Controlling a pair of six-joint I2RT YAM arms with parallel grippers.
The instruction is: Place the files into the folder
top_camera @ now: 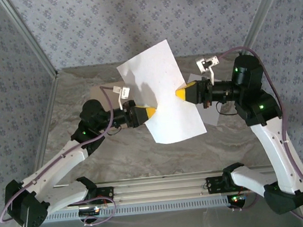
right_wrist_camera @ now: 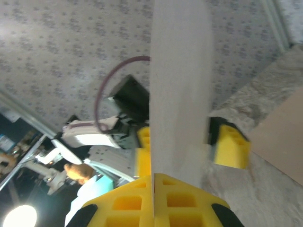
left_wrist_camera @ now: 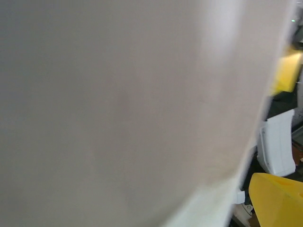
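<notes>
1. The white sheet hangs tilted above the table, its right edge pinched between the right fingers.
2. The left fingers stand spread, straddling its opposite edge.
3. The folder lies flat, mostly hidden behind the left arm.

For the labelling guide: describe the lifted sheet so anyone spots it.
On the marbled table, look between the two arms. A white sheet hangs tilted in the air there, the right gripper pinching one edge, the open left gripper straddling the other. The other sheet lies flat under the right arm; this one is airborne.
</notes>
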